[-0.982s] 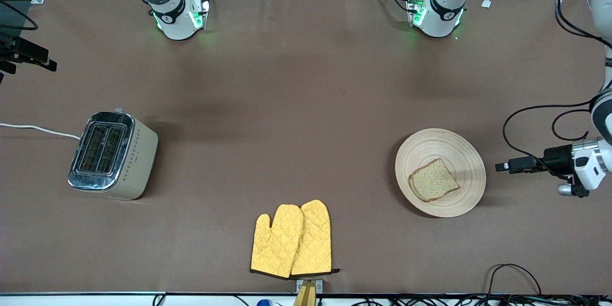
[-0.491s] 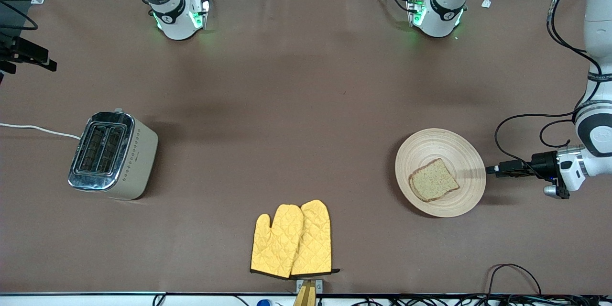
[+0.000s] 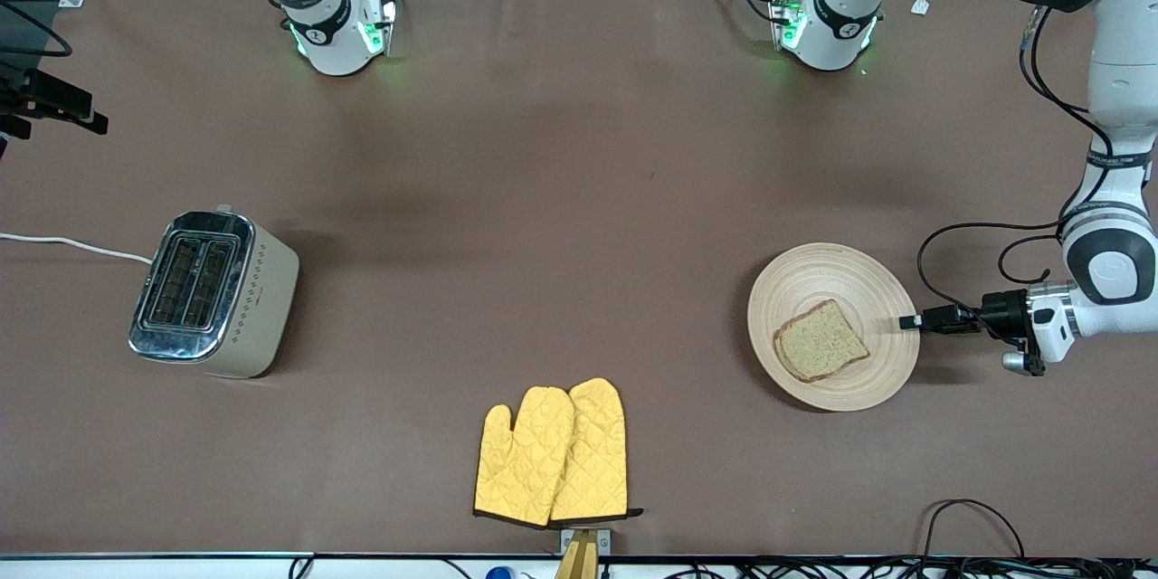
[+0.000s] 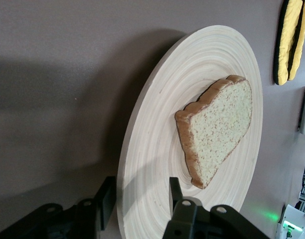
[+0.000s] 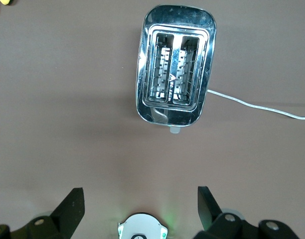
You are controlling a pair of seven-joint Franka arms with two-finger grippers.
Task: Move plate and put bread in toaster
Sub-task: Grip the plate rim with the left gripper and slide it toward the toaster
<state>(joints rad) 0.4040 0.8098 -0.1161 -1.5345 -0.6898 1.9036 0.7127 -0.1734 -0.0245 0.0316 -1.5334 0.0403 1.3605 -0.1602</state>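
- Left pincer (image 3: 907, 322), held aslant at the plate (image 3: 833, 327) rim, fingers (image 4: 106, 201) astride it, not yet clamped.
- Left wrist view: bread (image 4: 217, 129) on plate.
- Right pincer (image 5: 140, 206), seen in front and right wrist views, gapes above the toaster (image 5: 175, 67).

The whole bench (image 3: 579, 226) is seen from high across it. The plate (image 4: 157, 149) is viewed closely by the left wrist camera; the toaster (image 5: 176, 64) is overlooked from above by the right.

Even overhead light, everything sharp. Soft shadows pool beside the toaster (image 3: 213, 294) and under the plate (image 3: 882, 285); the chrome top glints, and green lamps glow at both arm bases.
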